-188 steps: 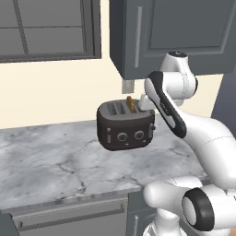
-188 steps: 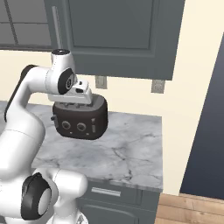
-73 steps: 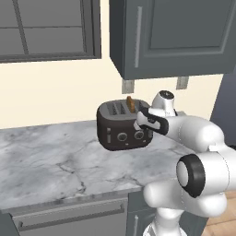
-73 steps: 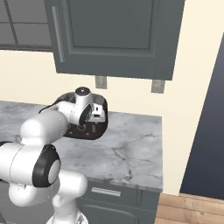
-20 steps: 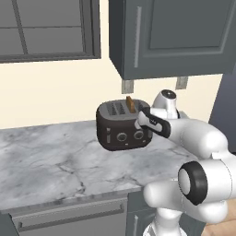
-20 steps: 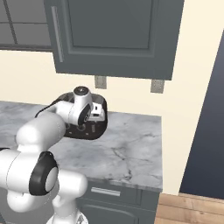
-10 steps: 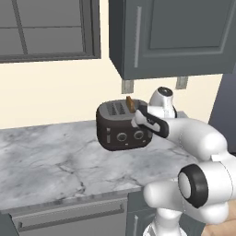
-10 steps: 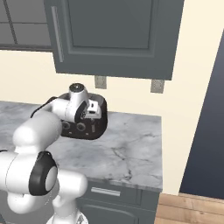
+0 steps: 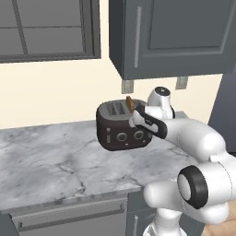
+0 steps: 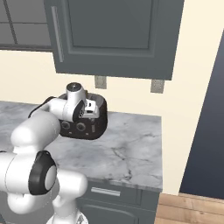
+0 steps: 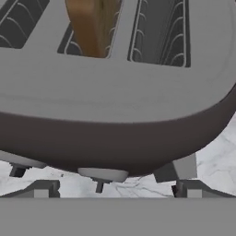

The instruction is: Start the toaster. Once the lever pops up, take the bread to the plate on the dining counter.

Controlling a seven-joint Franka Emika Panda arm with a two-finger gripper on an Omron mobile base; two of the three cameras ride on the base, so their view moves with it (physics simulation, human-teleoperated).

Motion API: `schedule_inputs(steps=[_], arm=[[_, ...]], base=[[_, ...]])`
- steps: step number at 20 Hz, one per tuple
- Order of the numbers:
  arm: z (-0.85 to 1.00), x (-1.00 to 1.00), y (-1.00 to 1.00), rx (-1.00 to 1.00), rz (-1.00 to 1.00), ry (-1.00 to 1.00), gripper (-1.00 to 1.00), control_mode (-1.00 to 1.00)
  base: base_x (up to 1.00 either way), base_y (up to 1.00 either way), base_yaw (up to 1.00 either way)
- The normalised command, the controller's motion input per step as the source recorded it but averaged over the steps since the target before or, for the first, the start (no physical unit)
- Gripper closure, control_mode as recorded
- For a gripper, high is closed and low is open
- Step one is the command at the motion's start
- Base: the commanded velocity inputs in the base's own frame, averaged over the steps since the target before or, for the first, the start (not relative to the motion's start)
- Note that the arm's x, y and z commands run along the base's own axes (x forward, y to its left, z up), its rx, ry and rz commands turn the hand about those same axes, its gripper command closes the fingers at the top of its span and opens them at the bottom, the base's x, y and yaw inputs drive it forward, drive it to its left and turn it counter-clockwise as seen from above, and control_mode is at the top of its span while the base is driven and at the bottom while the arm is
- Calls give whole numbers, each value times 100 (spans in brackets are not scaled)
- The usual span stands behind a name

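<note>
At the toaster's right end, gripper [image 11: 113,189] spread wide and holding nothing.
Nearest, the two finger tips stand well apart just below the curved side of the toaster [image 9: 120,125], with a small knob [image 11: 102,176] between them; beyond, the bread [image 11: 91,25] stands upright in a top slot, all on the marble counter [image 9: 50,161] under grey wall cabinets [image 9: 170,37].

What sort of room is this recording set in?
A rendered home kitchen, most likely: a dark toaster with bread in a slot stands on a marble counter, with grey wall cabinets above and a drawer front below.
</note>
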Motion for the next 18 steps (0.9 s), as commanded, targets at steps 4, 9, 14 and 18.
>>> schedule_inputs(steps=[4, 9, 14, 18], arm=[[0, -25, -12, 0, 0, 0, -100, -100], [0, -16, -5, 0, 0, 0, -100, -100], [3, 3, 0, 0, 0, 0, -100, -100], [0, 2, 0, 0, 0, 0, -100, -100]], base=[[0, 0, 0], [0, 0, 0], [0, 0, 0], [0, 0, 0]])
